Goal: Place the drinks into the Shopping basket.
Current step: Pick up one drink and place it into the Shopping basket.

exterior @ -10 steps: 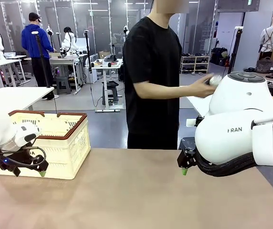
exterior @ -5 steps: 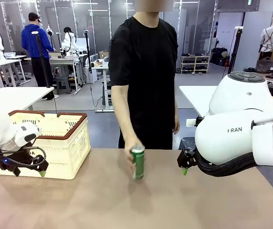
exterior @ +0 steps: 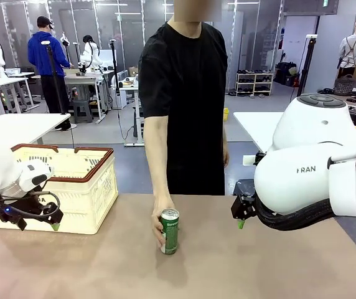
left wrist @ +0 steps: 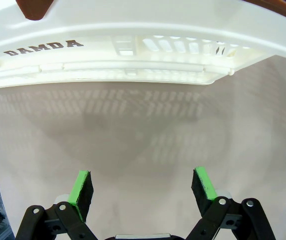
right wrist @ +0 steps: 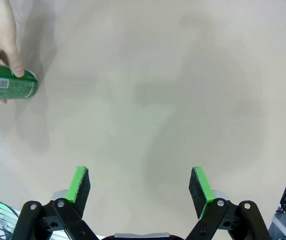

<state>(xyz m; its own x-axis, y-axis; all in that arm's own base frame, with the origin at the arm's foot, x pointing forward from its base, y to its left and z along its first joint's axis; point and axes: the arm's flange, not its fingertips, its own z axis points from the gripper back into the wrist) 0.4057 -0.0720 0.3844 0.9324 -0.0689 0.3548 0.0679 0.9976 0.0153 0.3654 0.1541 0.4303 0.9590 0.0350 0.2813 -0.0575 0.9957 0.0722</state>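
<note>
A person at the far side of a tan table (exterior: 259, 268) holds a green can (exterior: 170, 231) upright on it, at lower centre of the front view, with one hand (exterior: 158, 224) wrapped around the can. A cream basket (exterior: 84, 196) with a brown rim sits at the left, well apart from the can. The left gripper (left wrist: 143, 187) hovers just beside the basket's "DAMDA" side — jaws wide apart, holding nothing. The right gripper (right wrist: 140, 192) hangs over bare table to the right of the can — also wide open and empty.
</note>
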